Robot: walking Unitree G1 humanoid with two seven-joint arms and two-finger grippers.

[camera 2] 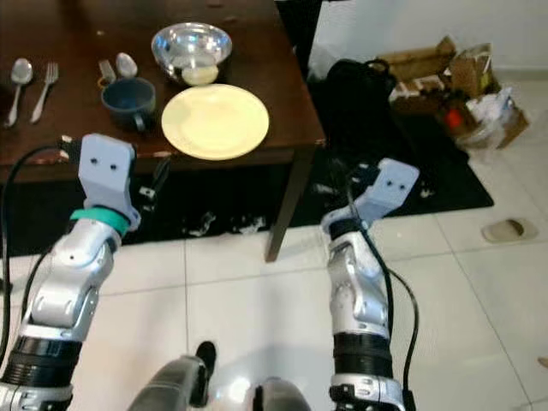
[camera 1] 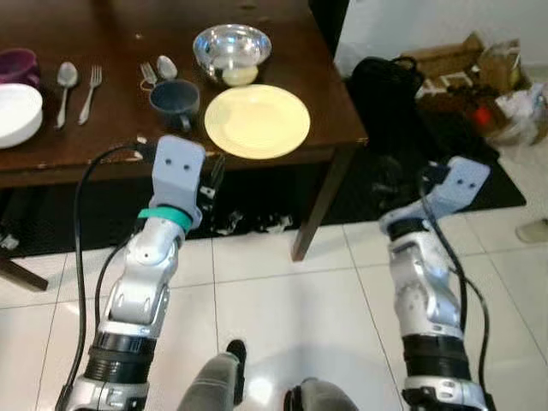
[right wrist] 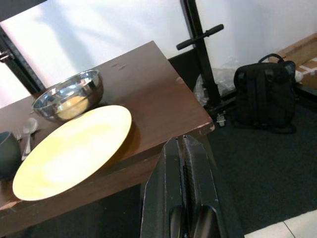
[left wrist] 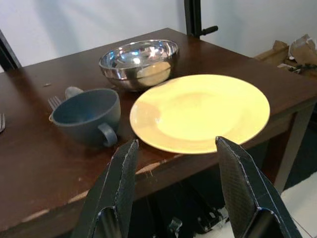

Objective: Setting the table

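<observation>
— Progress check: how far along do we judge the table setting?

— Partway, we think. On the dark wooden table (camera 1: 51, 163) we see a yellow plate (camera 1: 257, 121) at the near corner, a steel bowl (camera 1: 232, 49) behind it, and a blue cup (camera 1: 175, 101) just beside the plate. A spoon (camera 1: 66, 88) and fork (camera 1: 90, 92) lie farther left, near a white bowl (camera 1: 17, 114) and a purple cup (camera 1: 17, 63). A second fork and spoon sit behind the blue cup. Nothing looks arranged into place settings yet.

— And our arms?

— Both are raised in front of the table edge, holding nothing. Our left gripper (left wrist: 173, 188) points at the plate's near rim, fingers spread wide. Our right gripper (right wrist: 184, 188) hangs off the table corner, fingers pressed together, empty.
</observation>
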